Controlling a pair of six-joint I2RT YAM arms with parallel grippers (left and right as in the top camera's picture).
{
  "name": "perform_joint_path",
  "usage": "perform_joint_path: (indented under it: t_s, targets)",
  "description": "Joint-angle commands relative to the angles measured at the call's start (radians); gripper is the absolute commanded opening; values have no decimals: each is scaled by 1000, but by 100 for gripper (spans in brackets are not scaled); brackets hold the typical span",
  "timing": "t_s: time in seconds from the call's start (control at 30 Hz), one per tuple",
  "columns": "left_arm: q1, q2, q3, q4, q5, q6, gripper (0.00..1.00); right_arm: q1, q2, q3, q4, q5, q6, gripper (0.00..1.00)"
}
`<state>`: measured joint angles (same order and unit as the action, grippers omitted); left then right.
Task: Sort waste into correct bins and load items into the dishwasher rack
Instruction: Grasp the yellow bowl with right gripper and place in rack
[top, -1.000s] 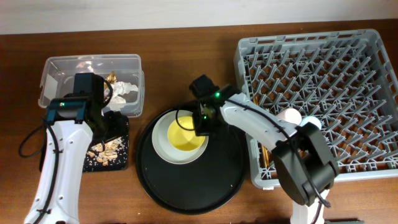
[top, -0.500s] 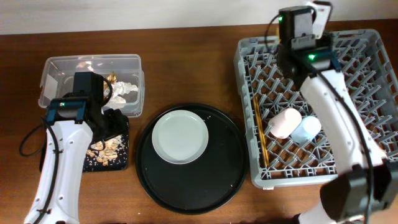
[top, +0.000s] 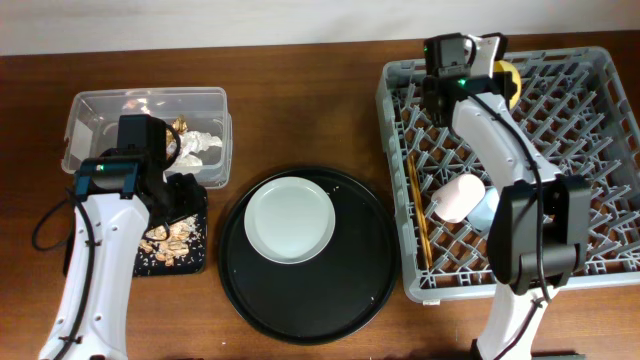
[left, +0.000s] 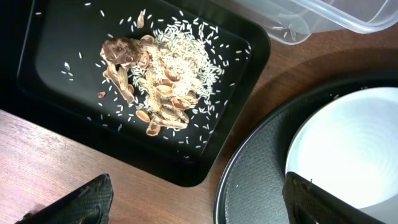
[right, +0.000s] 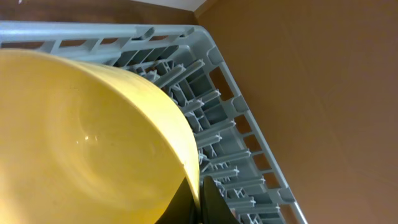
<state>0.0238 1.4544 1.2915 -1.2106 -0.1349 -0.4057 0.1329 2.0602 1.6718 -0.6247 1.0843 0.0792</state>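
Right gripper (right: 198, 203) is clamping the rim of the yellow bowl (right: 93, 137), holding it at the far side of the dishwasher rack (top: 590, 150). Left gripper (left: 199, 202) is hanging with jaws wide apart above the shallow black tray (left: 50, 93), where food scraps (left: 158, 74) are lying. Plate (top: 289, 219) is sitting on the round black tray (top: 370, 280). Pink cup (top: 455, 198), blue cup (top: 487, 210) and chopsticks (top: 415, 205) are lying in the rack.

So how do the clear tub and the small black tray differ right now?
The clear tub is see-through and deep-walled; the black tray is opaque and shallow. The tub holds tissue and a gold wrapper; the tray holds rice and scraps. Both are rectangular.
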Motion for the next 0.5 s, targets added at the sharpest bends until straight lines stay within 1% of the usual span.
perform_joint_path:
  t_s: [0.0,0.03,0.07,0.1,0.17,0.23,0.33,0.47]
  targets:
    - [5,-13,2,2,7,-9,92,25,23,0,-32,1,29,4]
    - [5,-13,2,0,7,-9,92,25,23,0,-41,1,34,4]
    - [5,-13,2,0,7,-9,92,25,22,0,-56,45,38,4]
    - [5,-13,2,1,7,-9,92,25,22,0,-52,184,90,4]
    - [5,-13,2,1,7,-9,92,25,22,0,-32,309,122,4]
    - [5,-13,2,4,7,-9,92,25,22,0,-8,276,121,4]
    - [5,-13,2,5,7,-9,92,25,24,-2,-7,174,121,4]
    - [5,-13,2,5,7,-9,92,25,24,-37,-3,149,125,4]
